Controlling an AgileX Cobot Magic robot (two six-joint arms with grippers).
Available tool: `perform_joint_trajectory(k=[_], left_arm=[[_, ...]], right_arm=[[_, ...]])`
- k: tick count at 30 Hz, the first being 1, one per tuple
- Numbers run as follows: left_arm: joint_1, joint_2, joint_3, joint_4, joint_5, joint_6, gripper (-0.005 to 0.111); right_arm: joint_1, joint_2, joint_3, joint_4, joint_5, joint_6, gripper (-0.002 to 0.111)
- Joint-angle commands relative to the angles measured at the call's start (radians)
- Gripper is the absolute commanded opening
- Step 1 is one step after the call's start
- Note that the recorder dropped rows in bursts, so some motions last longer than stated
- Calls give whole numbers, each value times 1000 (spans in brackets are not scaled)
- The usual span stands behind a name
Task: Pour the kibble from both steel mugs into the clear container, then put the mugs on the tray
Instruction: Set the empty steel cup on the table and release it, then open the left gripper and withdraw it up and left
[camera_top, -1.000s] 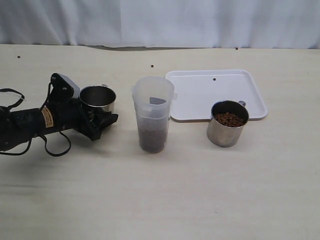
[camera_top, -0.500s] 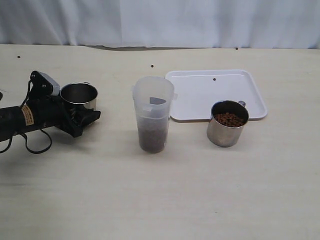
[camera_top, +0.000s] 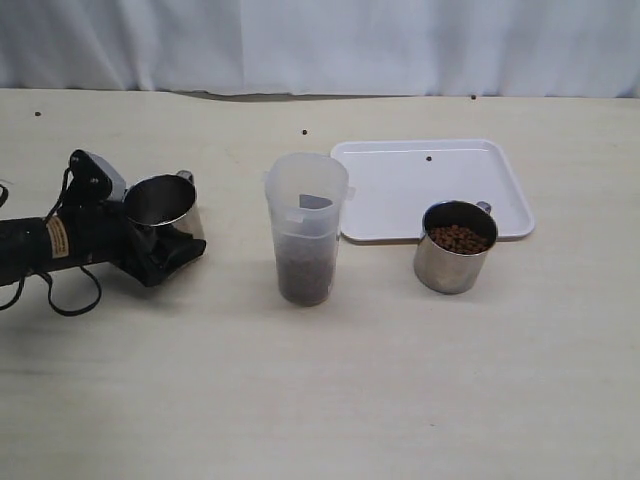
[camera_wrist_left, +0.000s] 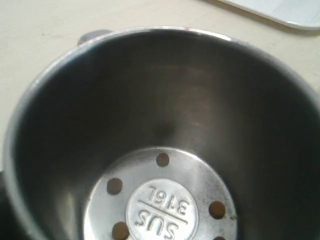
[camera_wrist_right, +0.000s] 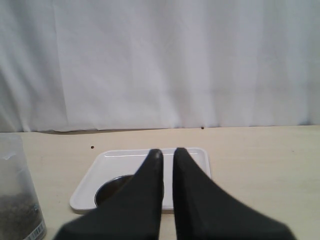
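Observation:
My left gripper is opening around an empty steel mug, tilted at the left, well apart from the clear container. In the left wrist view this mug fills the frame, showing a stamped bottom ringed by brown round spots. The container stands upright in the middle with kibble in its lower part. A second steel mug full of kibble stands against the front edge of the white tray. My right gripper is shut on nothing, hanging before that tray and mug.
Stray pellets lie on the table and one on the tray. A white curtain closes off the back. The container shows at the edge of the right wrist view. Loose black cables hang from the left arm.
The left gripper carried the empty mug leftward, away from the container, and the mug now tilts. The container, full mug and tray have not moved.

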Motion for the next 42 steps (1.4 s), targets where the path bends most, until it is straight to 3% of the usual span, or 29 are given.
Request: perform_joint_trajectory(k=[1, 10, 27, 32, 35, 40, 42], left_arm=[[-1, -5, 4, 5, 30, -20, 90], [-1, -188, 4, 247, 93, -303, 90], [-1, -430, 4, 376, 88, -541, 90], [-1, -508, 4, 446, 85, -734, 90], [-1, -532, 4, 435, 24, -750, 90], [-1, -539, 4, 378, -255, -791, 90], [1, -554, 4, 376, -290, -824, 85]], right_arm=[[4, -4, 4, 3, -4, 0, 5], [4, -4, 4, 3, -4, 0, 5], [4, -4, 4, 3, -4, 0, 5], [4, -4, 4, 3, -4, 0, 5], [4, -4, 4, 3, -4, 0, 5], [4, -4, 4, 3, -4, 0, 5], [4, -4, 4, 3, -4, 0, 5]])
